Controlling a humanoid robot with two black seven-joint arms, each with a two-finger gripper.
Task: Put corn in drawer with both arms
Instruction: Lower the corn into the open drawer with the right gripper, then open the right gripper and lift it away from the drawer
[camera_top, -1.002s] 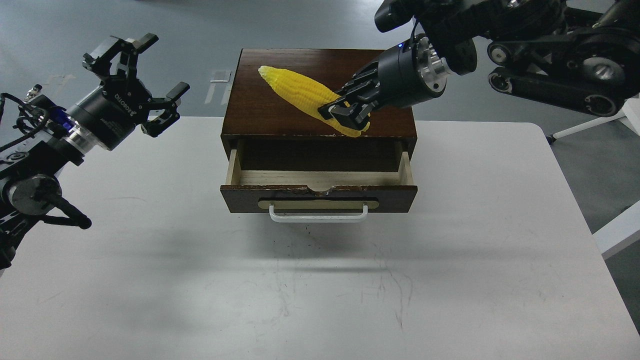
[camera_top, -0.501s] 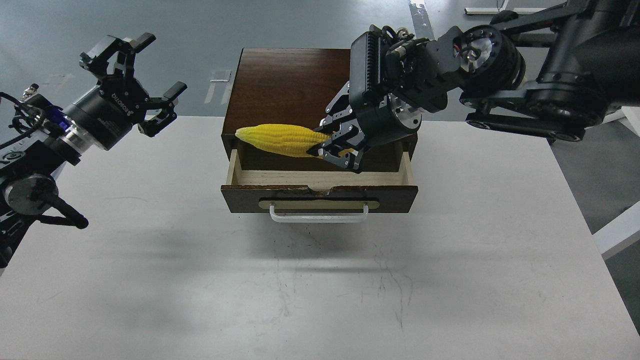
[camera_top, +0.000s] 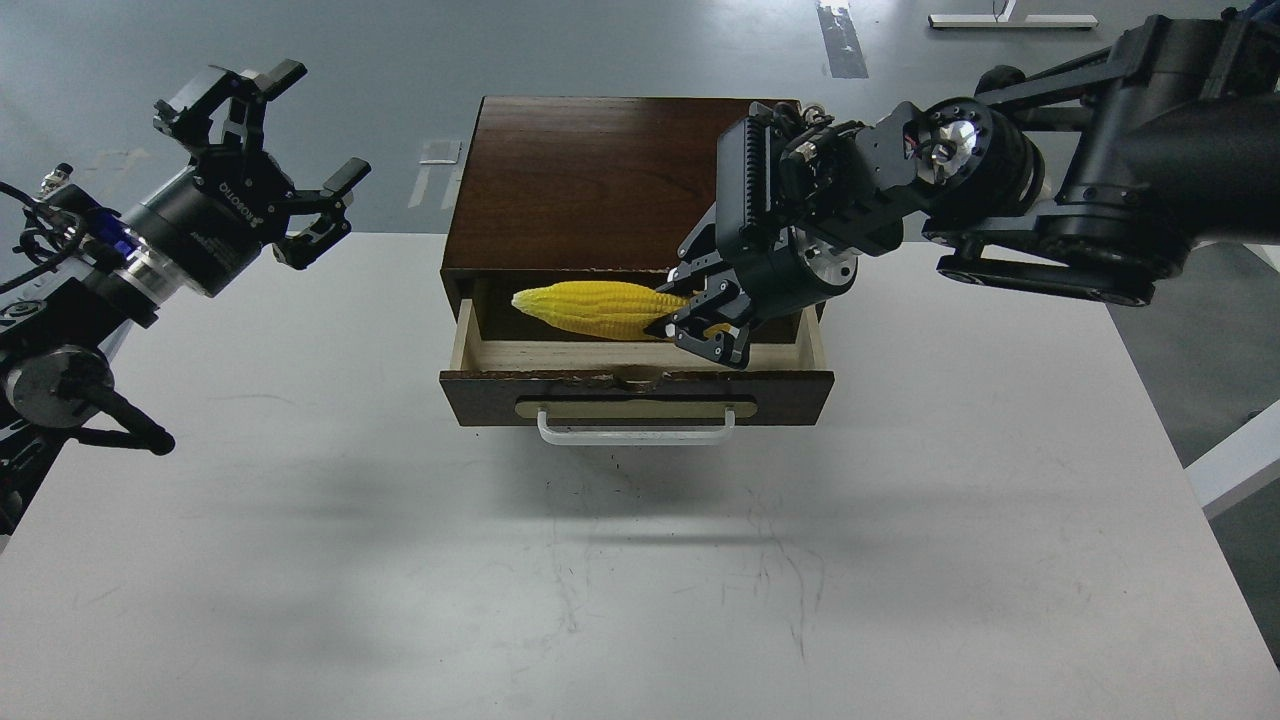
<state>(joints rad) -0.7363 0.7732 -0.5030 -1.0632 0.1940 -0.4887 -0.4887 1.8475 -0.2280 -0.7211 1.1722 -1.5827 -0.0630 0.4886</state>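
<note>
The yellow corn (camera_top: 600, 308) lies level over the open drawer (camera_top: 636, 361) of the dark brown cabinet (camera_top: 590, 180), its pointed tip to the left. My right gripper (camera_top: 702, 322) is opening around the corn's thick right end and letting it go just above the drawer's pale wood inside. The drawer is pulled out toward me, its white bar handle (camera_top: 636, 432) in front. My left gripper (camera_top: 268, 150) is open and empty, raised to the left of the cabinet, well apart from it.
The cabinet stands at the back middle of a white table (camera_top: 640, 560). The right arm's bulky wrist and links (camera_top: 900, 190) hang over the cabinet's right side. Grey floor lies beyond the table's far edge.
My right gripper carried the corn off the cabinet top, turned it level, and lowered it over the open drawer. The left arm has barely moved.
</note>
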